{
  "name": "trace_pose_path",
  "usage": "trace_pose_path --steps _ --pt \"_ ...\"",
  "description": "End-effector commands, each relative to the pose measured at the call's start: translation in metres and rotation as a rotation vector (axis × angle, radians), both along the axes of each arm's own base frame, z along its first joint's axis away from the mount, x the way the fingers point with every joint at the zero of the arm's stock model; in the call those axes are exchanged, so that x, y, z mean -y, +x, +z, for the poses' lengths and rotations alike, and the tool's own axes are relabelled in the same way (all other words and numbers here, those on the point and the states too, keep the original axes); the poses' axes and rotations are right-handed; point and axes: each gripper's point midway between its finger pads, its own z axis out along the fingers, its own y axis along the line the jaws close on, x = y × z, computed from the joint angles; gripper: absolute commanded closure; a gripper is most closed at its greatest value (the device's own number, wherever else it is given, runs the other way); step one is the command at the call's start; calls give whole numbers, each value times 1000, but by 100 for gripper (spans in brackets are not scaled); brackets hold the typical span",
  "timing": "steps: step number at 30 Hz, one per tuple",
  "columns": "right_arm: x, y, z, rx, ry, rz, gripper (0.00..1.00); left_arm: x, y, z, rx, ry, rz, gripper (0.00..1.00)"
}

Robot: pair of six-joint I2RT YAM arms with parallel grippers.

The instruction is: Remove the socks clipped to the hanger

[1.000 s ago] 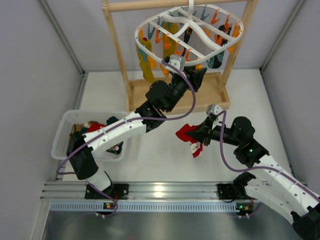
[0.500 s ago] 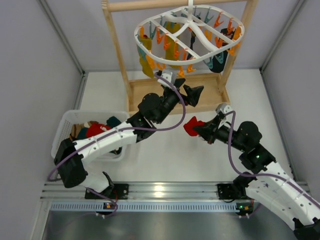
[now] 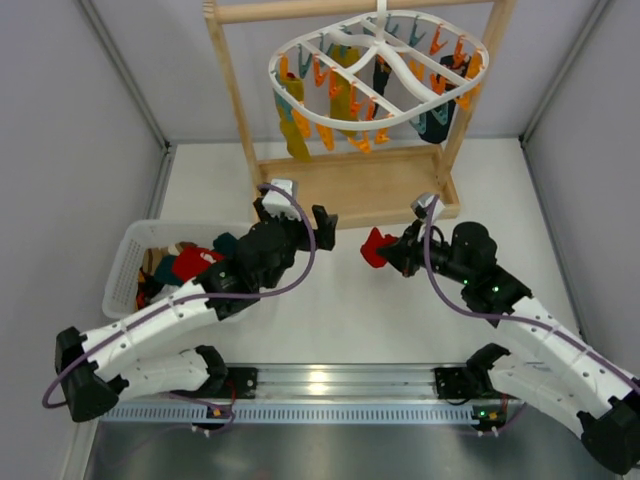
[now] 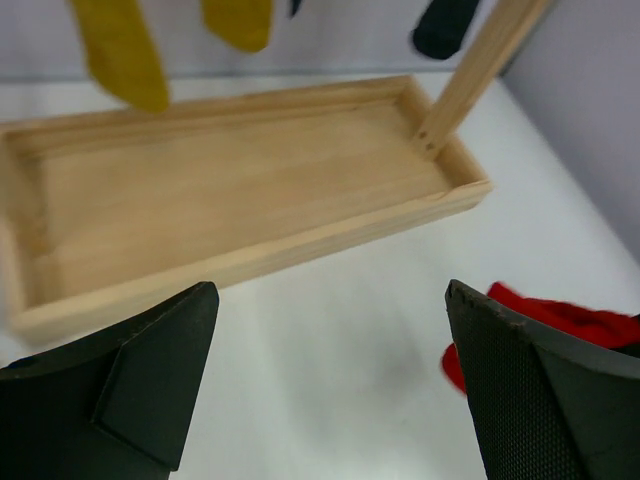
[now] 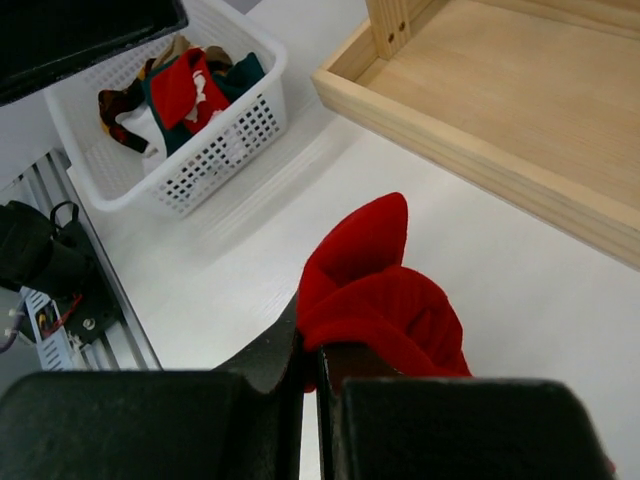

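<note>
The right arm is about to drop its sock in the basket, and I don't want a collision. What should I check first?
1. Red sock gripped by the right gripper: ok, jaws shut on it.
2. Sock free of the hanger: ok, it is held low over the table, well away from the clips.
3. Left gripper empty: ok, jaws open with nothing between them.
4. Path to the basket clear: not ok, the left arm lies between sock and basket.
5. Room in the basket: ok, it holds several socks but is not full.
6. Hanger emptied: not ok, a mustard sock and dark ones hang clipped.
</note>
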Motion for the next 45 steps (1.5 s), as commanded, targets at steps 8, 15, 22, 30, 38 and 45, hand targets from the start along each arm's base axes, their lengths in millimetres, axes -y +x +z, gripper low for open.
trace_pose_path --steps 8,15,22,30,38,45 --pt "-73 20 54 56 107 108 100 -177 -40 -25 -289 290 483 1" --pt "-158 24 80 83 144 186 100 -288 -80 40 -158 286 820 1" --pt "-273 10 72 58 161 309 100 -321 -102 31 -95 215 975 1" --pt "-370 -12 55 12 177 437 100 -323 -111 27 -73 113 952 1" --pt "-402 -26 30 -44 155 504 66 -329 -118 15 -52 1 976 1" --pt "-369 -23 47 13 141 459 41 -337 -129 14 -20 -114 980 1"
